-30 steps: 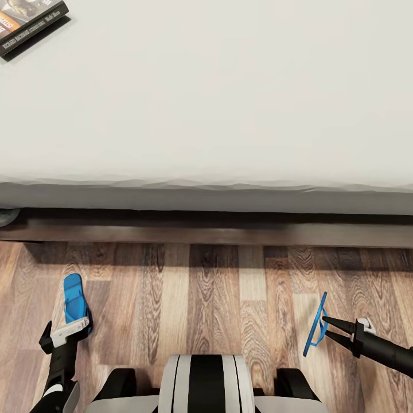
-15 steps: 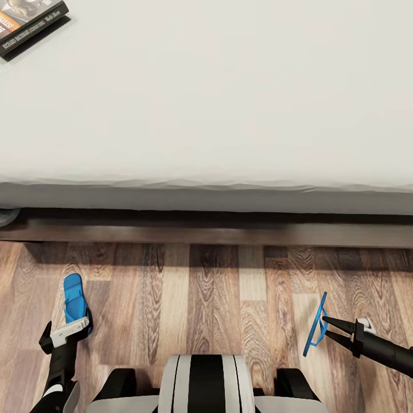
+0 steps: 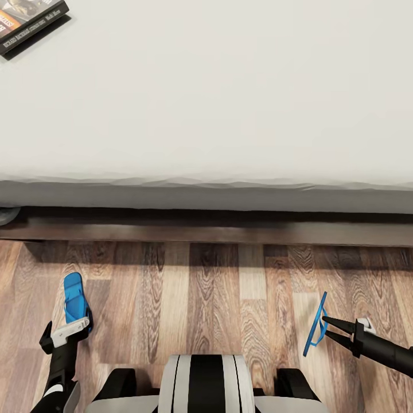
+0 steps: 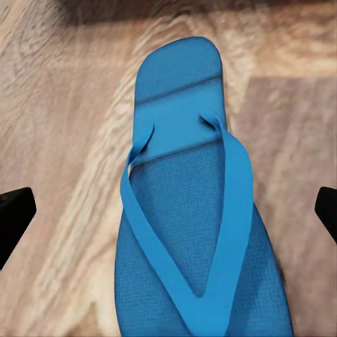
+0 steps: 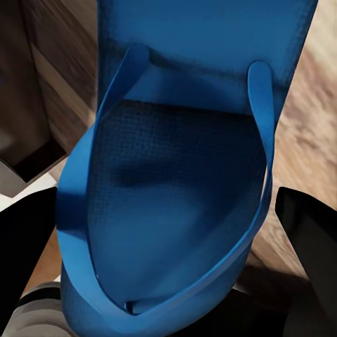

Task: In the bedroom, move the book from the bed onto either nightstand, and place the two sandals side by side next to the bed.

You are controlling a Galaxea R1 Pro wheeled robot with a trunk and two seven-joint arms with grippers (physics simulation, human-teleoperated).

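The book (image 3: 28, 22) lies at the far left of the bed's white mattress (image 3: 218, 103). One blue sandal (image 3: 74, 301) lies flat on the wood floor beside the bed, strap up, also seen close in the left wrist view (image 4: 189, 232). My left gripper (image 3: 67, 334) hovers over its toe end, open, with its fingers (image 4: 14, 217) wide on either side and apart from it. The other sandal (image 3: 314, 327) stands on edge at the right, its strap side facing my right gripper (image 3: 326, 325). That gripper is shut on the sandal (image 5: 175, 196).
The bed's dark brown frame (image 3: 206, 232) runs across the view between the mattress and the plank floor (image 3: 212, 298). A grey round foot (image 3: 7, 215) sits under the bed at the far left. My own base (image 3: 206, 384) is at the near edge.
The whole view has crept a few pixels. Both arms, both sandals and the book hold their places.
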